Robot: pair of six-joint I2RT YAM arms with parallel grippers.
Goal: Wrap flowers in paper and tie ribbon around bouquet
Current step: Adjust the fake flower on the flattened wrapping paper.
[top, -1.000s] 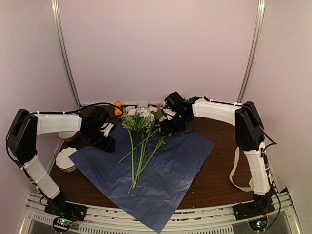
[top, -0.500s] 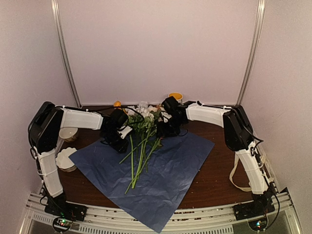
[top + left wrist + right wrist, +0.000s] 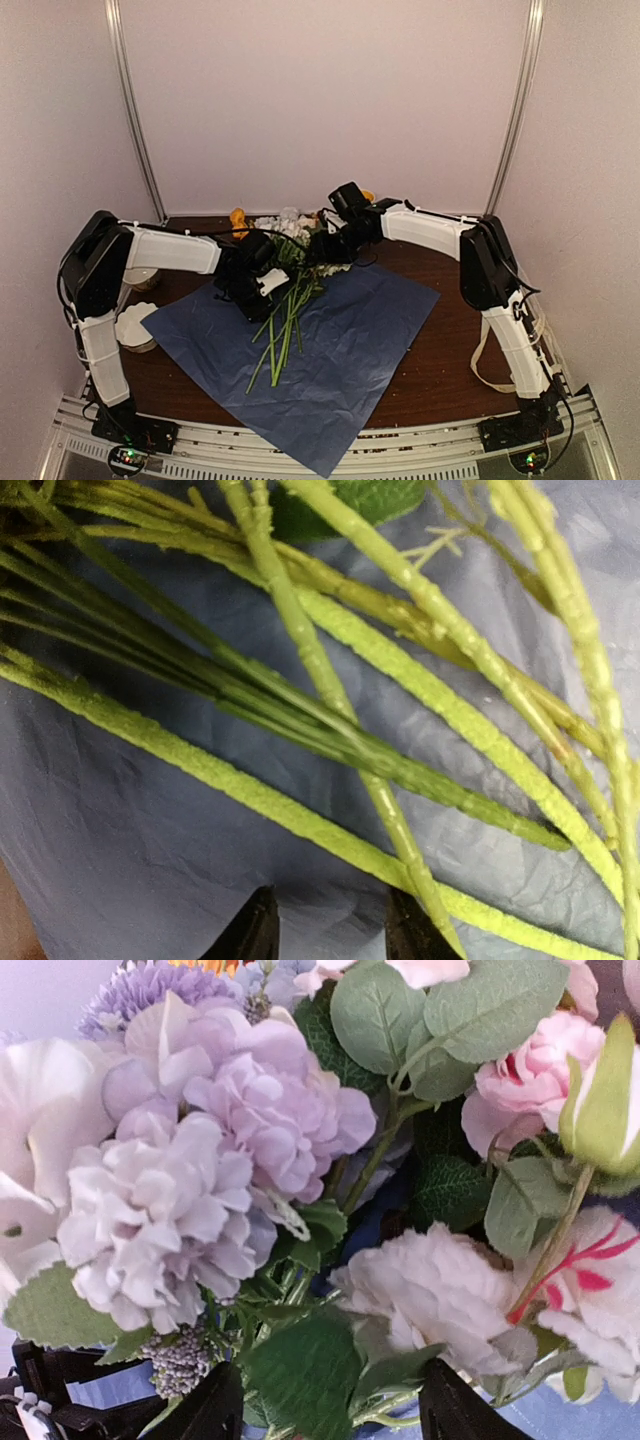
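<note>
Pale walls [image 3: 320,100] around a dark wooden table [image 3: 450,340], seen from above. Spread flat and unfolded over most of it, the creased blue paper [image 3: 350,350], one corner reaching past the near edge. On the paper's far-left part, the flowers [image 3: 285,315]: green stems fanned toward the sheet's middle, white, lilac and pink heads bunched just beyond its far edge. Reaching in from the paper's left, the left gripper [image 3: 262,288], low over the stems where they gather. In its wrist view, dark fingertips [image 3: 252,935] parted over bare blue paper, nothing between them, one stem passing just beside the right-hand tip. Coming from the paper's right, the right gripper [image 3: 325,250], nosed into the flower heads above the sheet's far edge. Close up, fingers [image 3: 212,1410] spread with leaves and thin stalks between them; cannot tell whether pressing on these or merely standing around them. Off the paper's right side and well apart from it, the beige ribbon [image 3: 481,355], looped at the table's edge. Just off the sheet's left corner, a white scalloped dish [image 3: 133,325].
</note>
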